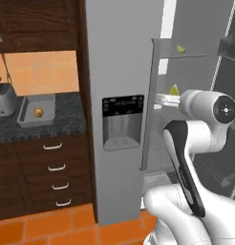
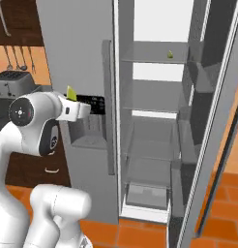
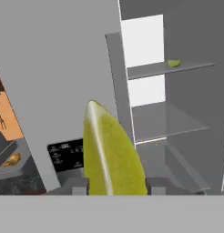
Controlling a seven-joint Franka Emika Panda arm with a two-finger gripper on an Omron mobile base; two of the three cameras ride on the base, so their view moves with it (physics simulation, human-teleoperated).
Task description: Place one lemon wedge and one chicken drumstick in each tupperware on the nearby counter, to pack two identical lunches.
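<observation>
The arm rises from the base, bends at the elbow and reaches level toward the open fridge (image 2: 155,121), its wrist in front of the closed left door with the dispenser panel (image 1: 122,122). The tool (image 3: 114,186) is closed on a lemon wedge (image 3: 111,154); in the hand view the wedge stands upright between the two dark fingers (image 3: 79,185), its yellow-green peel and pale edge rising well above them. From the left base view the same wedge (image 1: 174,90) shows as a small yellow-green tip just above the wrist, and from the right base view (image 2: 71,93) it sticks up from the hand beside the dispenser.

Two lemon wedges can be counted: the one held, and a second wedge (image 2: 171,54) lying on the top fridge shelf (image 2: 155,59).

One grey tupperware (image 1: 37,109) is visible, resting on the dark speckled worktop (image 1: 67,115) to the left of the fridge, above the brown drawers (image 1: 55,174). One browned chicken drumstick (image 1: 38,112) lies inside it. A grey toaster (image 1: 5,99) stands just beside the tray on its left.
</observation>
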